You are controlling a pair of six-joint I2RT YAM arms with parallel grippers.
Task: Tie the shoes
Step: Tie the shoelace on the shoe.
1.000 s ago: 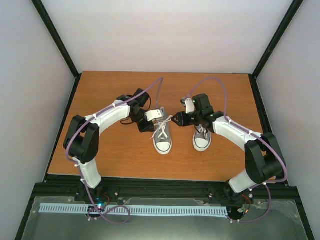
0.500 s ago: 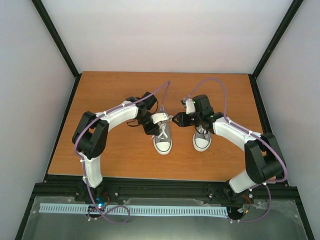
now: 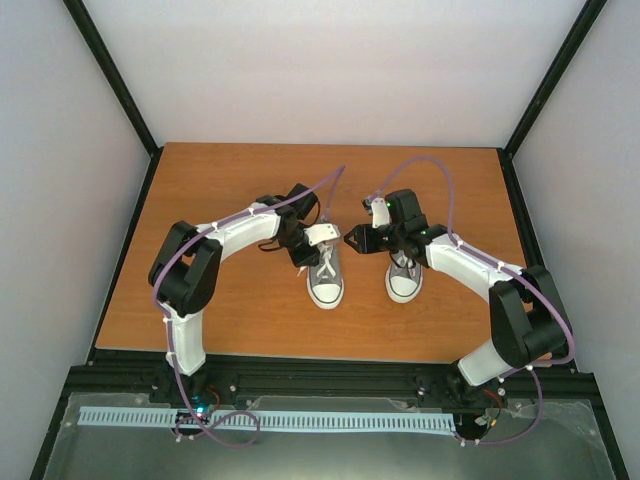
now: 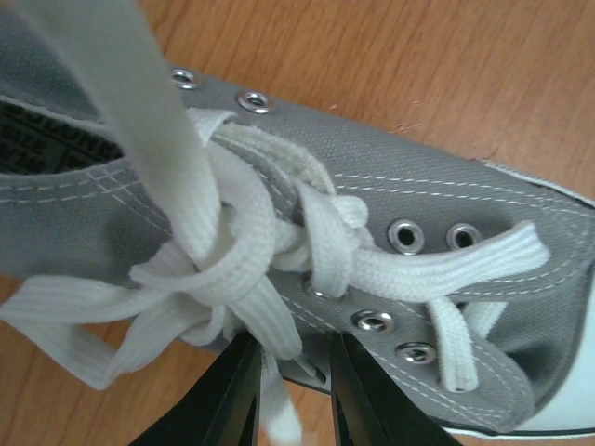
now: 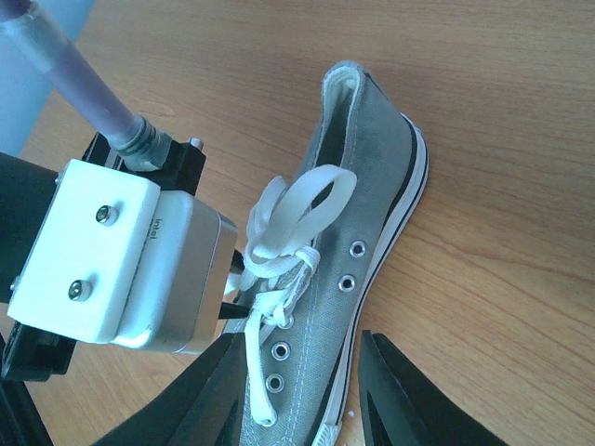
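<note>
Shoes [image 3: 326,286] stand side by side at the middle of the bench [image 3: 220,180]. My left claw [image 4: 291,358] has swung in over one shoe's loose laces [image 4: 242,255], narrowly parted round a strand, grip unclear. My right claw [image 5: 302,372] hangs spread. I judge the knot needs tightening.

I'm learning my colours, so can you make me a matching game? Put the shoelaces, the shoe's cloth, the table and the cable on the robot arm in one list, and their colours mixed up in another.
Things:
1. laces
2. shoe cloth
3. table
4. cable

Colours:
A. purple
B. white
C. brown
D. grey

Right pairs: 1-B, 2-D, 3-C, 4-A.
</note>
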